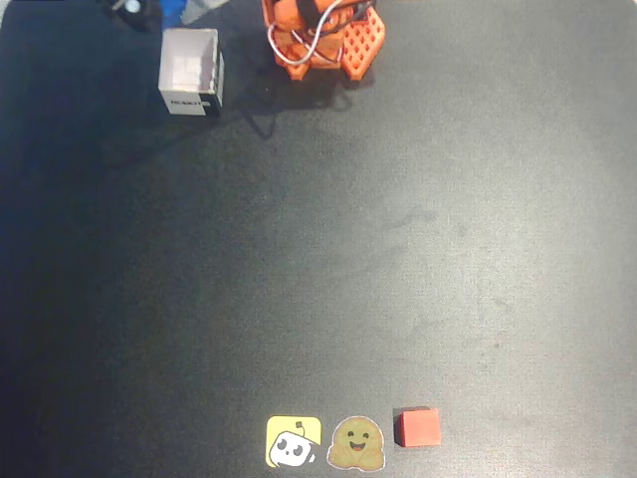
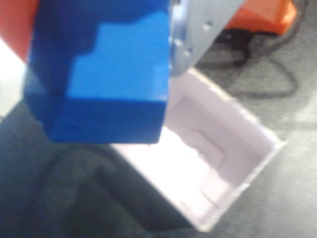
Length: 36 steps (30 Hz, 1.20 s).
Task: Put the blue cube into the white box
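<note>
The blue cube (image 2: 104,74) fills the upper left of the wrist view, and my gripper (image 2: 99,69) is shut on it, with a grey finger (image 2: 198,34) on its right and an orange part on its left. Just below and to the right lies the white box (image 2: 218,148), open-topped, its inside bare. The cube hangs above the box's upper-left rim. In the overhead view the white box (image 1: 191,72) stands at the top left with a dark label on its front side. A bit of blue (image 1: 175,10) shows at the top edge above it.
The orange arm base (image 1: 323,40) sits at the top centre of the dark mat. A red cube (image 1: 417,426) lies near the bottom edge, beside two stickers (image 1: 326,442). A black cable (image 2: 267,74) runs behind the box.
</note>
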Motion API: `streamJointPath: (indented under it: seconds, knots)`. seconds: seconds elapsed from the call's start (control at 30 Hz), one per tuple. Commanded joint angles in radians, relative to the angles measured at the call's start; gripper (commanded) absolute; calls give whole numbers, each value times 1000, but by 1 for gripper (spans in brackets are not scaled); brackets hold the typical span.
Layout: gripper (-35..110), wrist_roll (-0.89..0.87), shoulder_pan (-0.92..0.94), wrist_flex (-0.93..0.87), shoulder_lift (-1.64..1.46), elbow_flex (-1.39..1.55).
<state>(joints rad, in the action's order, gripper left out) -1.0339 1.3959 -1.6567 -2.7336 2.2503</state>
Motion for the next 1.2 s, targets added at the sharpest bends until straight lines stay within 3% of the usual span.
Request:
streamJointPath:
  seconds: [0.0,0.37,0.8,1.17]
  knots:
    - [0,-38,-40,-15,-20,-3]
    - [0,-155,-176,51,-25,81]
    - [1,-160,-190,170,-58,262]
    - [10,-161,-199,192,-117,325]
